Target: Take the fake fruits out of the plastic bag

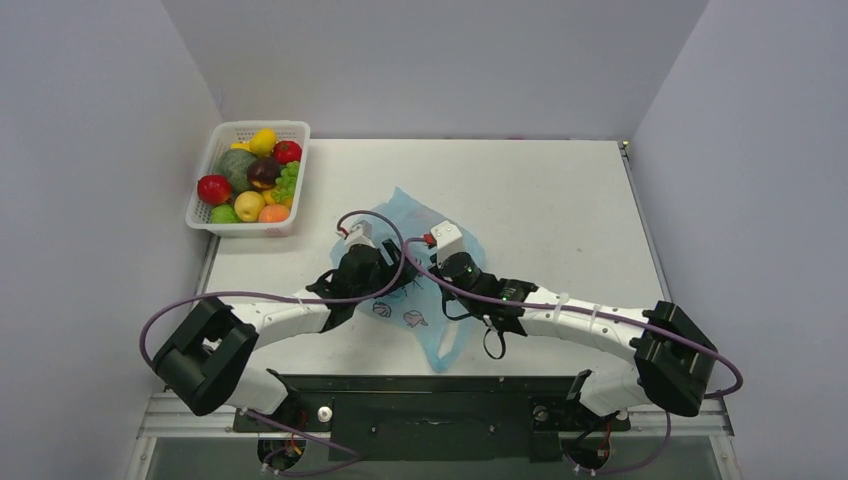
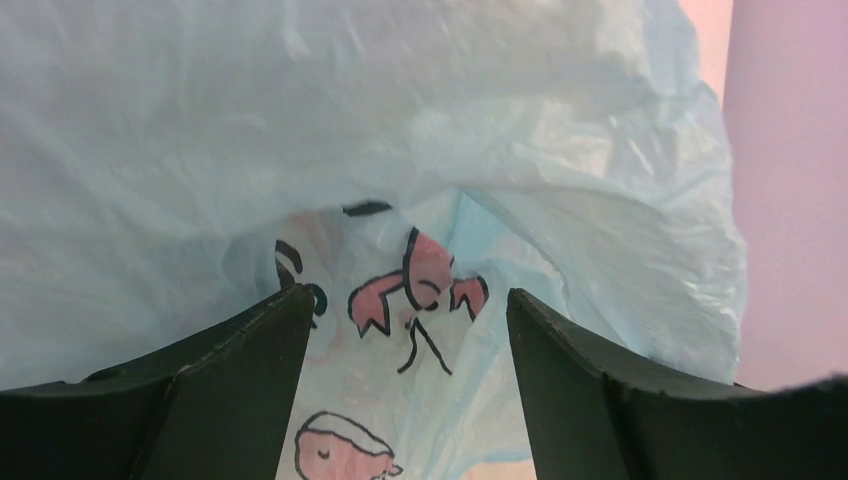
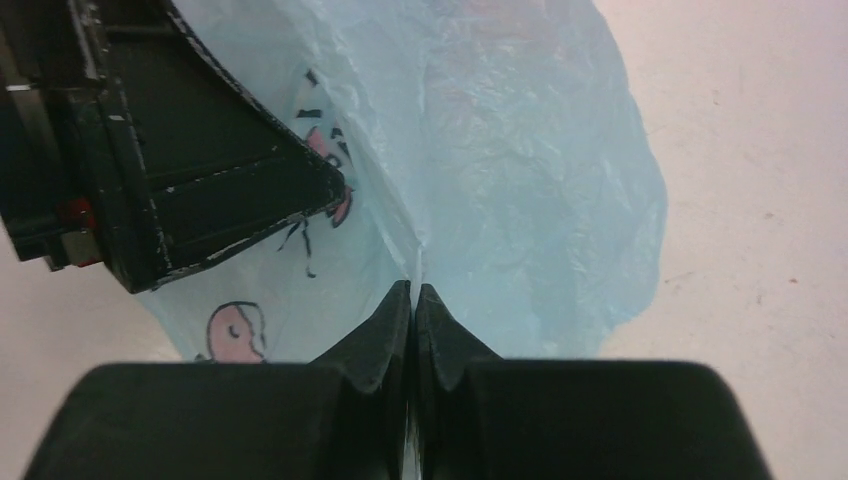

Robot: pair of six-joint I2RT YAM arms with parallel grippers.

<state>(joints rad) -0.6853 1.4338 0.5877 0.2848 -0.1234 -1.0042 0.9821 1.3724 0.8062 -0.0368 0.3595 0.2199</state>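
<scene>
The light-blue plastic bag (image 1: 405,210) lies crumpled at the middle of the table, with one loop handle (image 1: 445,348) trailing toward the near edge. My left gripper (image 1: 392,283) is open, its jaws wide apart inside the bag's mouth (image 2: 408,300) with printed film (image 2: 425,275) between them. My right gripper (image 1: 440,280) is shut on a thin fold of the bag (image 3: 413,290). In the right wrist view the left gripper's black finger (image 3: 220,190) sits up and to the left over the bag (image 3: 520,200). No fake fruits can be seen in the bag.
A white lattice basket (image 1: 290,215) stands at the table's back left corner, filled with several coloured toy fruits (image 1: 250,175). Purple cables (image 1: 400,262) loop over both wrists. Grey walls close in the table on three sides.
</scene>
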